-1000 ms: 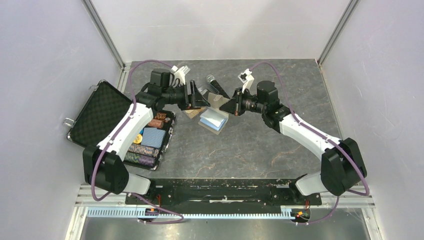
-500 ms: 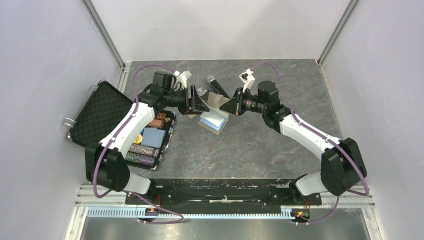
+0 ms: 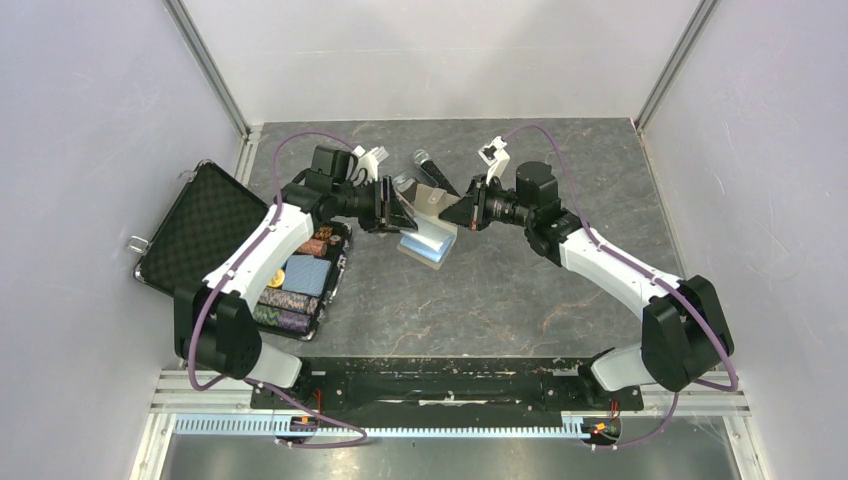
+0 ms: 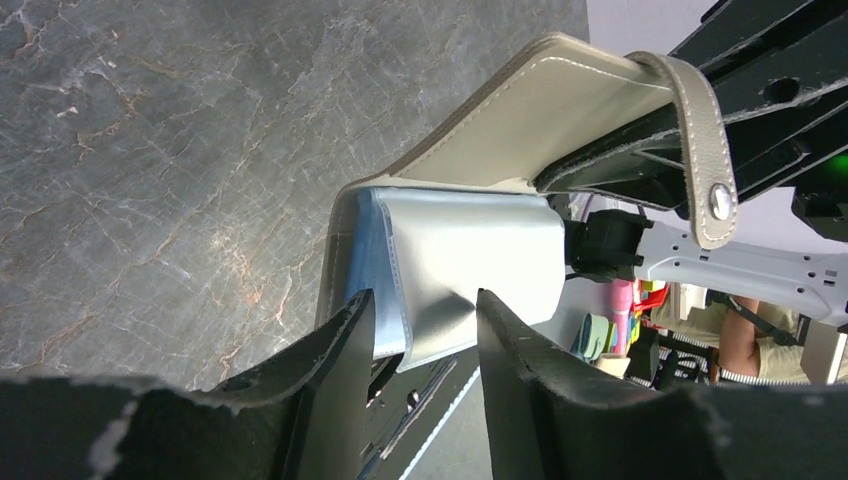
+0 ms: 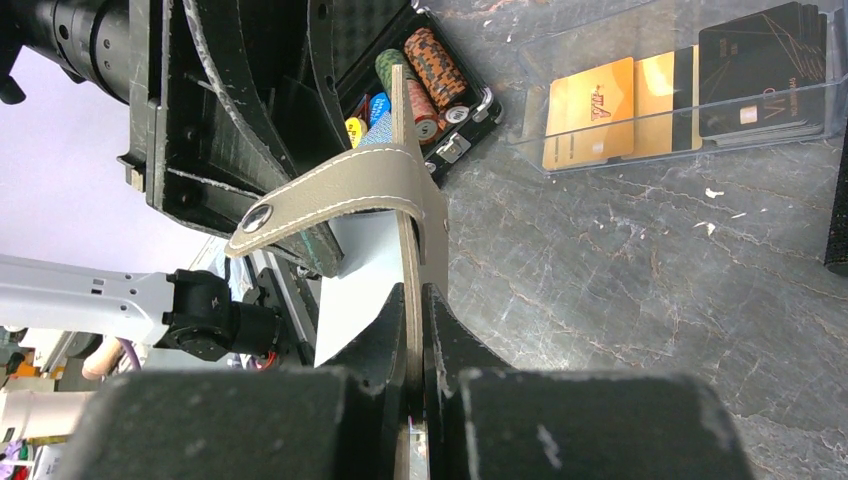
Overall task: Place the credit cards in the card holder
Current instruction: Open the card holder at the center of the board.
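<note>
Card holder [image 4: 530, 110]: stands spread open between the two arms, toward the far middle of the worktop [image 4: 150, 150]; whether its lower edge rests on the surface I cannot tell.
Right claw [image 5: 414, 296]: pressed together on the taupe outer flap, gripping it edge-on and holding it upright.
Left claw [image 4: 422, 305]: fingers apart, one on each side of the inner pocket leaf [image 4: 470, 250]; whether they touch it yet is not clear.
Credit cards [image 5: 612, 108]: orange-gold and flat, lying overlapped in a clear plastic box [image 5: 600, 45] on the worktop beside some black cards; none is in the holder.
Step in hand: opening the holder and steadying it, judged from the two grips; no card has been picked up.
Next move: probably the left claw pinches the inner leaf so a pocket gapes, after which one arm must let go to fetch a card. The thin cards lie flat inside the box walls, so lifting one will need an edge.
Holder material: smooth stitched leather-like skin, pale taupe, with a glossy silver-blue lining that bends softly.
Snap tab [image 5: 330, 195]: narrow curved strap hanging loose, with a round metal stud [image 5: 257, 217] near its end.
Worktop surface: dark grey, veined like stone, matt.
Poker-chip case [image 3: 200, 225]: black, lid open, with striped chips [image 5: 435, 65] stacked in rows.
</note>
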